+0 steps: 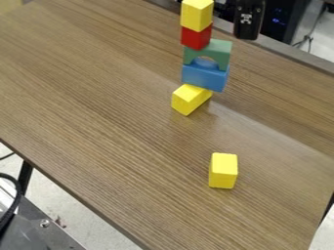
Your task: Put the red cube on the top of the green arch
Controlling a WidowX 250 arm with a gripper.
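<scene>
On the wooden table (98,97), far side, the red cube (196,37) is found on the left part of the green arch (221,48), beneath a yellow block (196,15), while my gripper (248,20) is at right, jaws apart or together I cannot tell.

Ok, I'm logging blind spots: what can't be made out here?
All in the camera view:
- End effector: upper part cut off by the top edge.
- Top yellow block: anything above it, cut off by that edge.
- Red cube: top face, hidden by that block.
- Blue block: part of its top, hidden by the green arch.
</scene>
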